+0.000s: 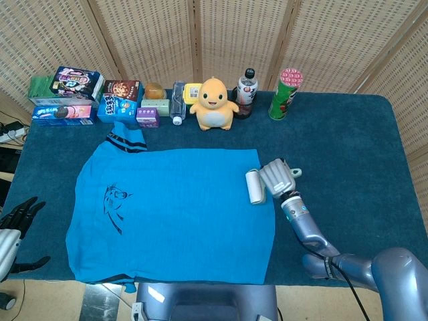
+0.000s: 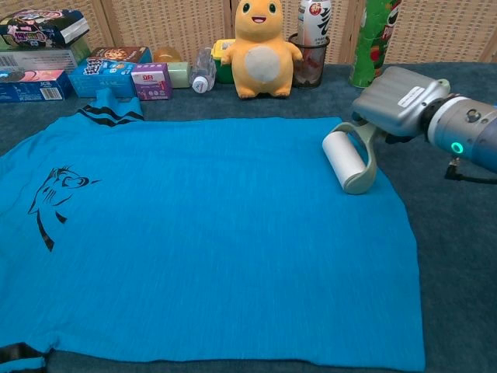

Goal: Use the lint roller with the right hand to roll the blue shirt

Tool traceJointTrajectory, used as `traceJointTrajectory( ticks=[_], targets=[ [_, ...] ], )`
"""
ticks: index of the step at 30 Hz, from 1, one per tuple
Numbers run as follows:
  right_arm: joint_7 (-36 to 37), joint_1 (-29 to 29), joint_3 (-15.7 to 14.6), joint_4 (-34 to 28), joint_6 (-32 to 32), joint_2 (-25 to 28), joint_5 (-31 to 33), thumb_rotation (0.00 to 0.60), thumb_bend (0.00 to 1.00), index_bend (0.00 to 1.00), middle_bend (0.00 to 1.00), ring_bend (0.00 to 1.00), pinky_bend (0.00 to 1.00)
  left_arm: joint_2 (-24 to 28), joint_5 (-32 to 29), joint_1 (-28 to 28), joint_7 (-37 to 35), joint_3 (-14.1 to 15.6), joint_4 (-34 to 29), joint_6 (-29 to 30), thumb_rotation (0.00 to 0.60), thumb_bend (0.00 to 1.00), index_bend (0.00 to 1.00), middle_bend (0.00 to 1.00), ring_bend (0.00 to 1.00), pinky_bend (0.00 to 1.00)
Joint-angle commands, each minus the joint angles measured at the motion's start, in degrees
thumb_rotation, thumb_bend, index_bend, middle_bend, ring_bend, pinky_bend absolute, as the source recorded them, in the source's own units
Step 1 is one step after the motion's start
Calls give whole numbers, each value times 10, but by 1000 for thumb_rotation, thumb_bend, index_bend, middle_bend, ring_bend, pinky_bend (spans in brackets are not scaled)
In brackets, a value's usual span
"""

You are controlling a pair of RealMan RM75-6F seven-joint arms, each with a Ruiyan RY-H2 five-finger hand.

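The blue shirt [image 1: 174, 210] [image 2: 210, 241] lies flat on the dark blue table, a black print near its left side. My right hand [image 1: 277, 177] [image 2: 397, 101] grips the handle of the lint roller [image 1: 255, 186] [image 2: 342, 159]. The white roll rests on the shirt close to its right edge, near the upper right corner. My left hand [image 1: 19, 221] hangs beside the table's left front corner with its fingers apart and nothing in it; the chest view does not show it.
Along the table's back edge stand snack boxes [image 1: 80, 100], a yellow plush toy [image 1: 214, 103] [image 2: 264, 50], a drink bottle [image 1: 246, 92] and a green chip can [image 1: 284, 93] [image 2: 374, 39]. Bare table cloth [image 1: 348, 160] lies right of the shirt.
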Motion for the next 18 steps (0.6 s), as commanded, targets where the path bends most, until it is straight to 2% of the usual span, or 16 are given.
traceJointTrajectory(
  ticks=[1,9,18],
  targets=[
    [-89,10,26,-31,29,-40,23,600,1000,519,723,957,1000,1,1,1,-3,0,1,1,600,121,0,0,0,131],
    [-206,35,61,-58,54,-90,61,600,1000,519,723,957,1000,5,8,2,-17,2,6,6,600,121,0,0,0,131],
    [-277,51,85,-63,77,-136,94,600,1000,519,723,957,1000,8,16,4,-26,4,9,8,600,120,0,0,0,131]
  ],
)
